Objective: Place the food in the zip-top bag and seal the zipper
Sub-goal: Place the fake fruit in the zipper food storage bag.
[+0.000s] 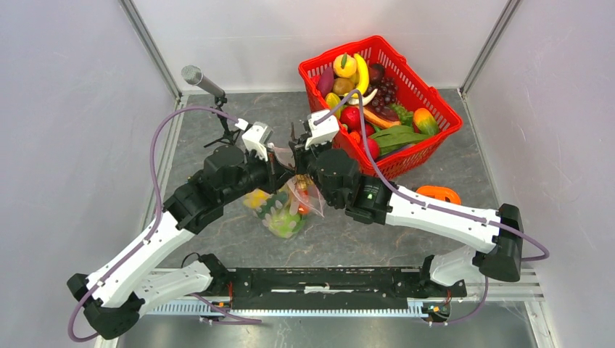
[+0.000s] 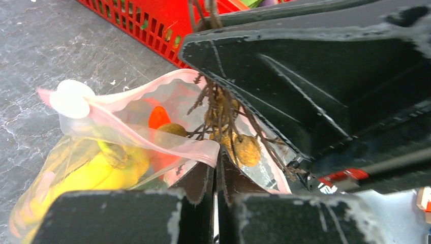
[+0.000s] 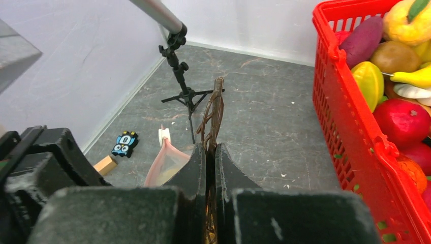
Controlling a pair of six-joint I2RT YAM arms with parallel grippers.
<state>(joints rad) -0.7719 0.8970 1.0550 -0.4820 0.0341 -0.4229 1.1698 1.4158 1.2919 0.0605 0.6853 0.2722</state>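
Observation:
The zip-top bag (image 2: 101, 152) hangs with its mouth open, and my left gripper (image 2: 217, 155) is shut on its pink zipper (image 2: 167, 145). A white slider (image 2: 71, 99) sits at the strip's far end. Food inside includes a yellow banana bunch (image 2: 96, 173) and an orange-red piece (image 2: 158, 118). My right gripper (image 3: 210, 147) is shut on the brown stem (image 3: 213, 109) of a twiggy bunch of small round brownish fruits (image 2: 246, 148), which dangles in the bag's mouth. From above, the bag (image 1: 284, 210) lies below both grippers, left (image 1: 279, 163) and right (image 1: 299, 156).
A red mesh basket (image 1: 428, 98) full of toy fruits and vegetables stands at the back right, close to the right gripper. A microphone on a small tripod (image 1: 207, 83) stands back left. An orange object (image 1: 439, 194) lies behind the right arm. A blue toy (image 3: 124, 143) and wooden block (image 3: 105, 164) lie left.

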